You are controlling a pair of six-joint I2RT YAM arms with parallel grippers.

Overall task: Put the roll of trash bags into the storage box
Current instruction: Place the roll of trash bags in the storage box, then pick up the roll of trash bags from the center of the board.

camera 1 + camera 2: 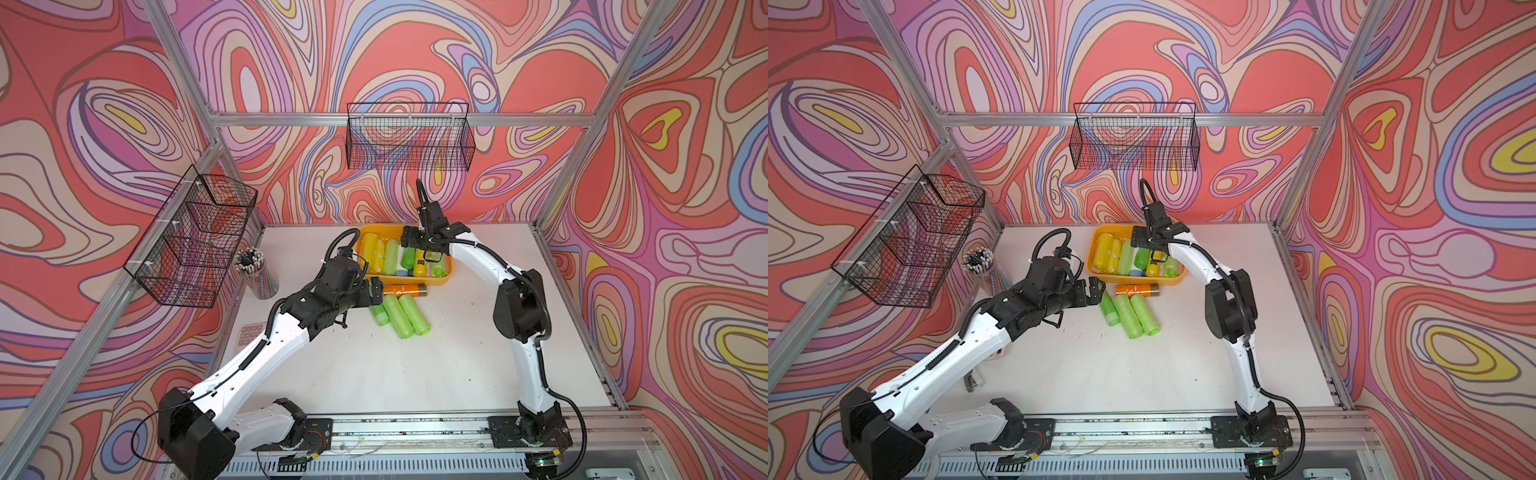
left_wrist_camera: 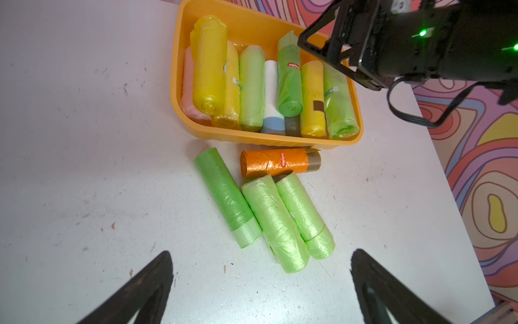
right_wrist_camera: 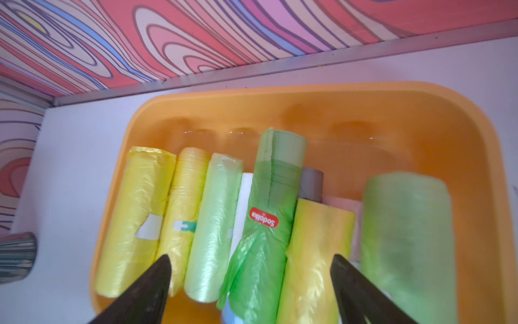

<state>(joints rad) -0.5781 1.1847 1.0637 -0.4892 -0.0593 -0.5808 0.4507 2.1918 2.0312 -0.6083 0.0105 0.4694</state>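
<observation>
The box (image 1: 441, 282) at the table's (image 1: 374, 374) far edge holds packed rolls (image 2: 252, 87); the right gripper (image 3: 250, 256) above it and the left gripper (image 2: 260, 252) stand fully open, gripping nothing.

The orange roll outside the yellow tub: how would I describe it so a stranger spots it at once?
On the white table, find the orange-yellow storage box near the back wall. Just in front of it, lying along its front wall, is the orange roll. Its three neighbours are green rolls lying crosswise to it; it alone is orange, with a brown core showing.
</observation>
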